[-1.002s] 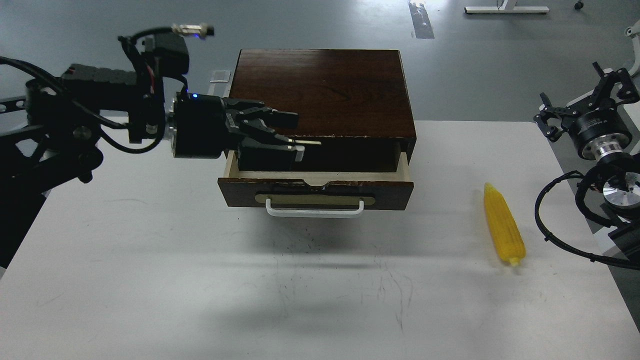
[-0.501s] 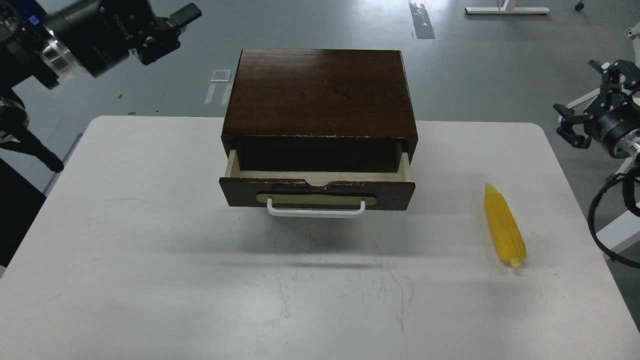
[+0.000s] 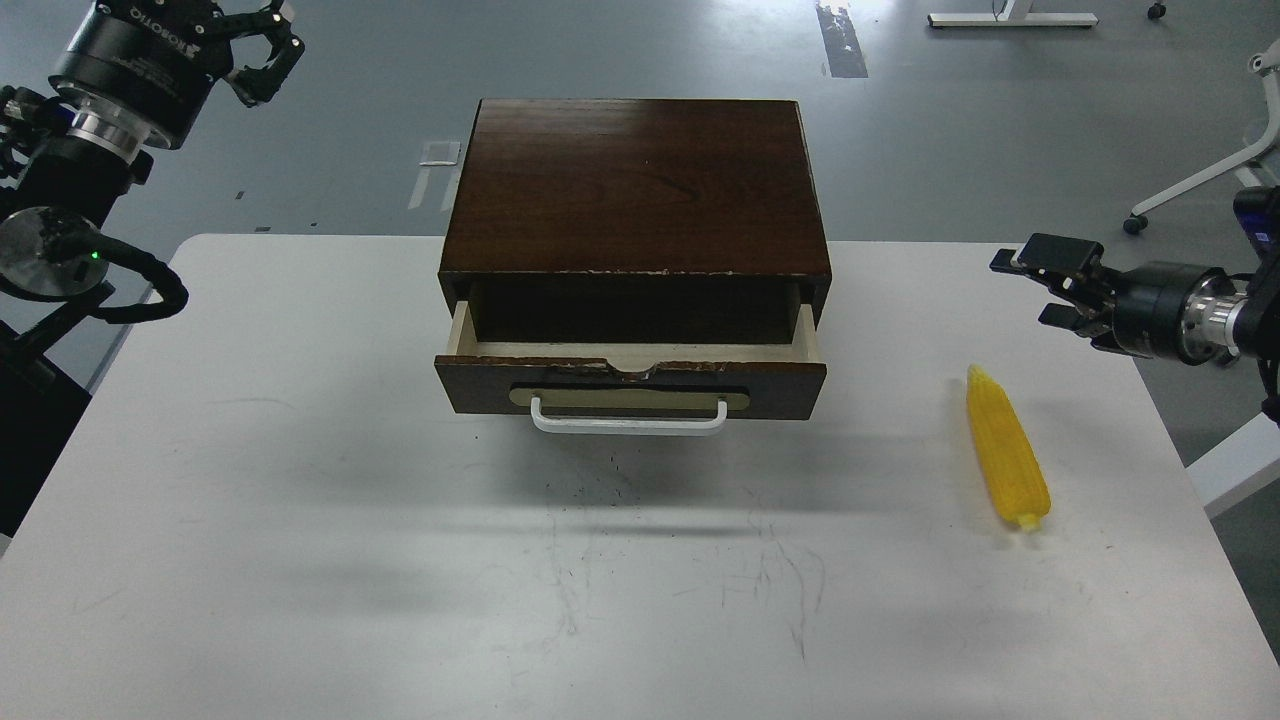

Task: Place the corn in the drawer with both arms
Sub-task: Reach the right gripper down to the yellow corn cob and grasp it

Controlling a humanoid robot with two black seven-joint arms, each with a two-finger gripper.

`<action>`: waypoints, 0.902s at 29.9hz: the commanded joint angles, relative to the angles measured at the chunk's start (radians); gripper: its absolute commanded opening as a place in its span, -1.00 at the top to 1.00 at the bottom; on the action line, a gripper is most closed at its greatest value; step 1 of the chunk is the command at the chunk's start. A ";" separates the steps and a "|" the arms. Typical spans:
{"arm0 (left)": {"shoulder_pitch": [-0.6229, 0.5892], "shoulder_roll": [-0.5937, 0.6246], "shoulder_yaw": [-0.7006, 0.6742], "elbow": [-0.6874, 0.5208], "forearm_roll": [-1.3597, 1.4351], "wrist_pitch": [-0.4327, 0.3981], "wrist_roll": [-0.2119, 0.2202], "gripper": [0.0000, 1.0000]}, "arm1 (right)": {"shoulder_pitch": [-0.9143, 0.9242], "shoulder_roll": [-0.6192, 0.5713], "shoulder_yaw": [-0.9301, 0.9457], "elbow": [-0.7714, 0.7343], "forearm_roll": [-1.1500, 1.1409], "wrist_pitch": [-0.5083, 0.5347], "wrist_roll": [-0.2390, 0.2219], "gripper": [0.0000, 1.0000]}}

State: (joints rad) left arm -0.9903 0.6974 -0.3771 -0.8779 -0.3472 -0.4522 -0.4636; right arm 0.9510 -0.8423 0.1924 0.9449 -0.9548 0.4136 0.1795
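The yellow corn (image 3: 1008, 460) lies on the white table at the right, tip pointing away from me. The dark brown drawer (image 3: 630, 385) with its white bar handle (image 3: 629, 418) stands pulled partly out of the wooden cabinet (image 3: 640, 185); its inside looks empty. My right gripper (image 3: 1030, 285) is open and empty, pointing left above the table's right edge, a little beyond the corn. My left gripper (image 3: 268, 45) is raised at the top left, off the table, far from the drawer; its fingers look spread and hold nothing.
The white table (image 3: 300, 520) carries only the cabinet and the corn. Grey floor lies beyond it. A white chair base (image 3: 1190, 185) stands at the far right, behind my right arm.
My left arm has pulled back from the open drawer and risen to the top left. My right gripper has swung in from the right edge toward the corn. The drawer and corn have not moved.
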 commanded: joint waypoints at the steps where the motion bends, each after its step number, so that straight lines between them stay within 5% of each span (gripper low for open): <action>1: 0.015 -0.042 -0.008 0.106 -0.004 -0.037 0.060 -0.96 | 0.018 0.008 -0.051 -0.009 -0.229 -0.033 0.001 -1.00; 13: 0.061 -0.044 -0.066 0.125 -0.004 -0.037 0.065 -0.96 | 0.068 0.109 -0.269 -0.041 -0.237 -0.048 0.008 -1.00; 20: 0.067 -0.030 -0.068 0.126 -0.004 -0.037 0.066 -0.96 | 0.069 0.160 -0.393 -0.061 -0.239 -0.117 0.008 -0.78; 24: 0.067 -0.024 -0.066 0.126 0.004 -0.037 0.066 -0.96 | 0.058 0.160 -0.415 -0.084 -0.242 -0.125 0.008 -0.43; 27: 0.067 -0.024 -0.068 0.126 0.005 -0.037 0.066 -0.96 | 0.061 0.163 -0.412 -0.081 -0.242 -0.125 0.008 0.27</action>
State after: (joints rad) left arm -0.9235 0.6728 -0.4451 -0.7512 -0.3432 -0.4888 -0.3979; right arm 1.0113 -0.6826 -0.2196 0.8629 -1.1961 0.2893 0.1874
